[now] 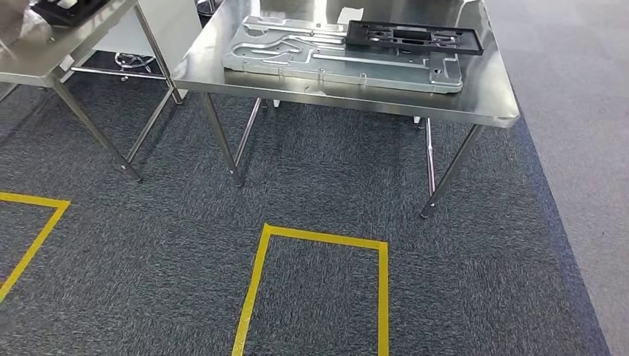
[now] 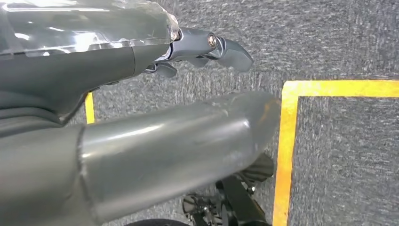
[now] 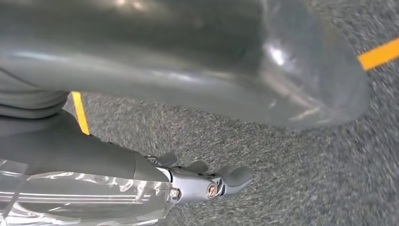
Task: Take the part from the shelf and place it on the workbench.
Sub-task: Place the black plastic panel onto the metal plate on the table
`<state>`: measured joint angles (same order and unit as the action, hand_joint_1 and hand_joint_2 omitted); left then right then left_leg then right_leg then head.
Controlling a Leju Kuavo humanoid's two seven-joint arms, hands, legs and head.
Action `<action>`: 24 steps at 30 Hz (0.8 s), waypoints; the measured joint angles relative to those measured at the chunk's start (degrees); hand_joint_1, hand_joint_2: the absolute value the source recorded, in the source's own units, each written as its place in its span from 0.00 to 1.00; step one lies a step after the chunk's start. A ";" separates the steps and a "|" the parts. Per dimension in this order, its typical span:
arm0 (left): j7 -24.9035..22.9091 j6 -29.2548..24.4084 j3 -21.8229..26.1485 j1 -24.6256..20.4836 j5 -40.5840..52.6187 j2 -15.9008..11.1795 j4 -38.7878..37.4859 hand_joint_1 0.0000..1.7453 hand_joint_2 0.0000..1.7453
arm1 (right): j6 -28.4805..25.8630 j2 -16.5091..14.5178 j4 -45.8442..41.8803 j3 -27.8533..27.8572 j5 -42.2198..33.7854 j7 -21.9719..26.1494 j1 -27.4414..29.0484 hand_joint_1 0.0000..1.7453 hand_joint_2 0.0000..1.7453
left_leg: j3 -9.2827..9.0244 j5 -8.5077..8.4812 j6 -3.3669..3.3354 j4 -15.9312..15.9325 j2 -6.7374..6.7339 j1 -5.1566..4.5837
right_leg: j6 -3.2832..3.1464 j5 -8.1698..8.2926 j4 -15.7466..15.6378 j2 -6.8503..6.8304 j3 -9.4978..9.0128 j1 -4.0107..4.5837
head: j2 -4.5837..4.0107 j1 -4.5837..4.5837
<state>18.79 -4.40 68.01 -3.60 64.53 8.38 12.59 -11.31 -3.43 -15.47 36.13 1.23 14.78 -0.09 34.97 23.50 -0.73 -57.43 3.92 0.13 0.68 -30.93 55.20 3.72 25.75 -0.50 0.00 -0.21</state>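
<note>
Both empty hands, left hand (image 2: 141, 108) and right hand (image 3: 164, 70), fingers apart over carpet (image 1: 475, 297); workbench (image 1: 371, 100) ahead.

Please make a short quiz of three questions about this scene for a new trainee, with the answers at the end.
1. True or false: the black frame part lies on top of the large silver metal plate on the steel workbench.
2. What does the yellow tape rectangle mark? A) the workbench top B) the grey carpet floor in front of the workbench C) a shelf
3. Fill in: in the wrist views, the left hand and the right hand hang over the carpet and hold ____.

Key: 1 true; 2 B; 3 nothing.
</note>
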 joint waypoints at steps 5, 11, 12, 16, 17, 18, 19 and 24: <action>0.01 -0.05 0.55 0.29 0.04 -0.07 0.02 0.00 0.00 | -0.10 -0.34 1.38 0.79 0.01 -0.35 -0.15 0.00 0.00 | 4.19 6.39 1.36 -9.13 -2.50 0.21 | -2.11 1.17 -0.34 -3.79 1.18 -0.11 | 0.00 -0.61; 0.01 -0.05 0.65 0.50 0.05 -0.09 0.02 0.00 0.00 | -0.22 -0.35 2.14 1.26 0.12 -0.83 -0.31 0.00 0.00 | -0.46 5.92 1.92 -7.75 -5.29 0.54 | -1.72 1.05 1.18 -8.02 2.47 0.20 | 0.00 -0.77; 0.01 -0.05 0.65 0.46 0.06 -0.09 0.02 0.00 0.00 | -0.24 -0.35 2.20 1.27 0.13 -0.83 -0.37 0.00 0.00 | -2.56 5.03 1.55 -4.45 -6.22 0.36 | -1.47 0.91 1.42 -8.53 2.50 0.29 | 0.00 -0.73; 0.05 -0.13 0.67 0.52 0.07 -0.07 0.02 0.00 0.00 | -0.24 -0.36 2.42 1.33 0.14 -0.83 -0.87 0.00 0.00 | -3.84 4.68 -0.17 -1.01 -6.53 -0.01 | -0.27 0.56 1.82 -10.06 2.30 0.70 | 0.00 -0.44; 0.05 -0.16 0.67 0.53 0.07 -0.03 0.02 0.00 0.00 | -0.24 -0.37 2.44 1.33 0.16 -0.86 -1.00 0.00 0.00 | -3.81 4.52 -0.56 -0.68 -6.05 0.14 | 0.12 0.18 2.15 -9.43 2.42 0.63 | 0.00 -0.33; 0.05 -0.19 0.67 0.52 0.08 0.01 0.02 0.00 0.00 | -0.25 -0.39 2.47 1.34 0.30 -1.03 -1.05 0.00 0.00 | -3.75 4.21 -0.97 -0.38 -5.61 0.31 | 0.49 -0.83 3.34 -8.19 2.95 0.51 | 0.00 -0.20; 0.05 -0.22 0.67 0.46 0.14 0.05 0.02 0.00 0.00 | -0.28 -0.41 2.51 1.34 0.66 -1.40 -1.00 0.00 0.00 | -3.69 3.91 -1.35 -0.16 -5.12 0.45 | 0.83 -2.44 5.68 -6.62 4.03 0.33 | 0.00 -0.10; -0.03 -0.37 0.69 0.46 1.21 0.02 0.02 0.00 0.00 | -0.34 -0.49 2.82 0.90 6.17 -4.10 -0.58 0.00 0.00 | -2.91 3.34 -1.61 -0.31 -2.01 0.42 | 1.42 -5.82 16.82 -3.91 9.54 -0.21 | 0.01 0.08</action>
<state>18.76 -4.78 68.70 -3.14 65.74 8.40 12.61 -11.65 -3.92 -12.65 37.04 7.41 10.68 -0.67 32.06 26.84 -2.34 -57.75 1.91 0.55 2.10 -36.75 72.02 -0.19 35.29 -0.70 0.00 -0.14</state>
